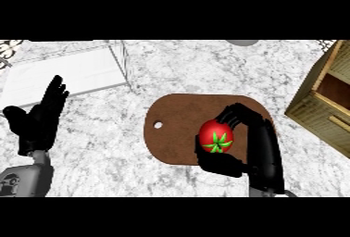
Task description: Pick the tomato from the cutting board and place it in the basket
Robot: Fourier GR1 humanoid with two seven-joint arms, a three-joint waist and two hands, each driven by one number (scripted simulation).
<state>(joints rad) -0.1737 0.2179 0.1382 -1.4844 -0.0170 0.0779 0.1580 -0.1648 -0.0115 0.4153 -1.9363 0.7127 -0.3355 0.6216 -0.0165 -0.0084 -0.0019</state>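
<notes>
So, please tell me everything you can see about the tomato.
The tomato is red, round and glossy, with a green star-shaped calyx facing the camera. It sits over the right part of the brown cutting board. The right hand curls round it, fingers above and thumb below. Whether it touches the board cannot be told.

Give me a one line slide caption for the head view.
Right hand curled round the tomato over the cutting board; basket at right.
</notes>
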